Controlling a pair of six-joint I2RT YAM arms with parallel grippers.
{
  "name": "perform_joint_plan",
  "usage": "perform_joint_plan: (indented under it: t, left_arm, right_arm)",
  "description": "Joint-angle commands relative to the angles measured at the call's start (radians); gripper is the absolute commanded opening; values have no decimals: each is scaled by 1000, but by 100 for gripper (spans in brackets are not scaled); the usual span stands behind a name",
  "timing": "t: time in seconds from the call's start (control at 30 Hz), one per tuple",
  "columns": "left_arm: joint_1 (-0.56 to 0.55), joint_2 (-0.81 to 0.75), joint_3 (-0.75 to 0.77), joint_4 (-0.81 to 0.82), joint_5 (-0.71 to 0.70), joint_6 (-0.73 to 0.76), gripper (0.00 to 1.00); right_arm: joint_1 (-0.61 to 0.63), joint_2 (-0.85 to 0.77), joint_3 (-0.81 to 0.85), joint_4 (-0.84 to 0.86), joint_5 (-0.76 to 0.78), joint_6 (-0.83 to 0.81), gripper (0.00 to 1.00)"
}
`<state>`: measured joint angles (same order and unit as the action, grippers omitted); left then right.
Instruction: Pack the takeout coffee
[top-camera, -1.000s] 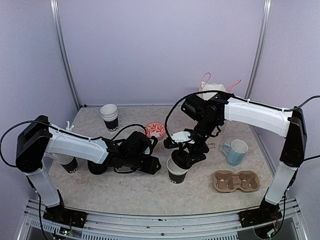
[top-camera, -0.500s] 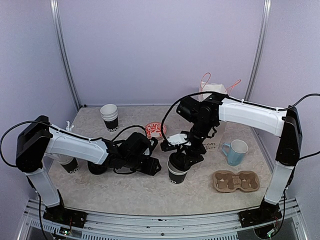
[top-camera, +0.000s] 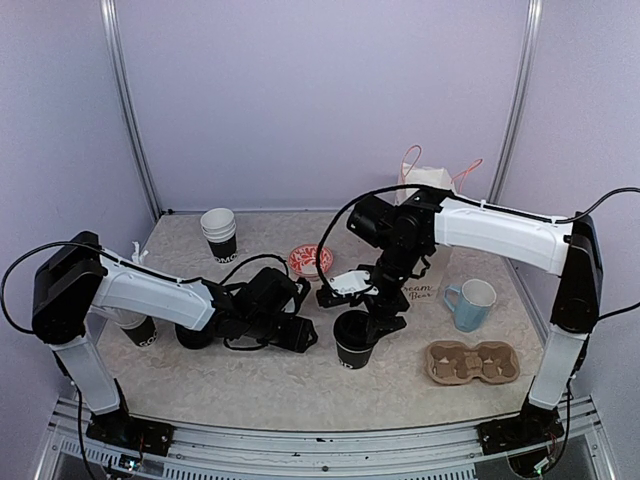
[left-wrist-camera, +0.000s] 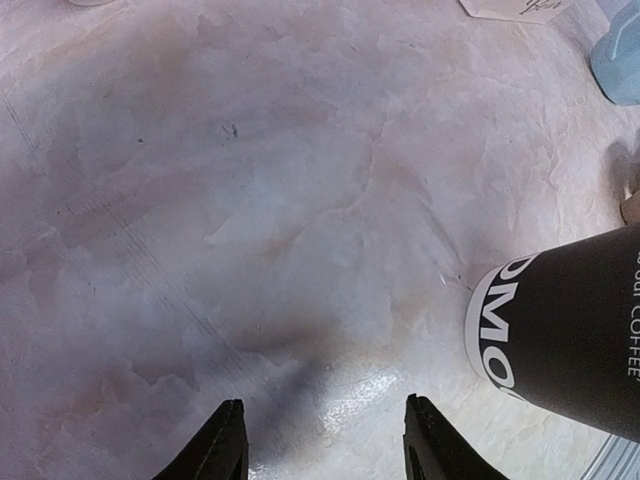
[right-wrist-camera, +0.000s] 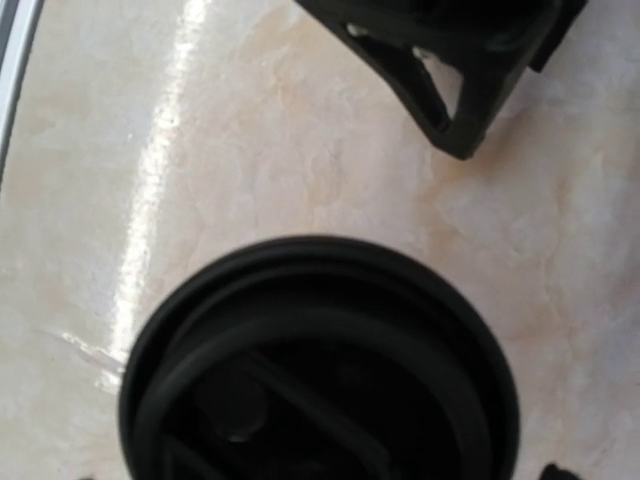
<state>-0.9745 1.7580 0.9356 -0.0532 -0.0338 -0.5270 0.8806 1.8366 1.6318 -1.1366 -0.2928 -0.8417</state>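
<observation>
One takeout coffee (top-camera: 353, 342) stands mid-table, a black paper cup with white lettering and a black lid (right-wrist-camera: 318, 370) on top. My right gripper (top-camera: 366, 312) hangs straight above it, open, its fingertips wide of the lid's rim at the bottom corners of the right wrist view. The left gripper (top-camera: 306, 334) lies low on the table just left of the cup, open with nothing between its fingers (left-wrist-camera: 226, 443). In the left wrist view the cup (left-wrist-camera: 570, 340) stands off to the right, outside the jaws. Another black cup (top-camera: 141, 329) stands at the far left, partly behind the left arm.
A brown cardboard cup carrier (top-camera: 472, 362) lies at the front right, a light-blue mug (top-camera: 470, 303) behind it. Stacked black cups (top-camera: 219, 233) stand at the back left, a red patterned bowl (top-camera: 310, 260) mid-back, a paper bag (top-camera: 426, 176) against the back wall.
The right gripper has opened wider, leaving the black lid on the cup. The left arm has stayed put.
</observation>
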Motion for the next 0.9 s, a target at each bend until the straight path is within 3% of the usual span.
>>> perform_joint_plan:
  t: [0.0,0.23,0.4,0.53,0.7,0.87]
  left_arm:
    - [9,-25,-9,-1,-5,-7,52]
    - [11,-67,17,-58,-25,-5,52]
    - [21,-160,20,-102,-44,-24,52]
    - [24,-253,-7,-59,1,0,58]
    - [17,-330,-45,45,109,18,63]
    - [16,-290,-23,85,108,-8,62]
  right_arm:
    - [11,-13,36,-15,4,11,95]
    - [3,-82,15,19,6,42,94]
    - [-69,-180,-81,104,-95,111,90]
    - [-137,-249,-210,207,-208,199,90]
    - [-141,-353,-390,372,-196,220,100]
    - [-131,-332,-386,400,-205,213,100]
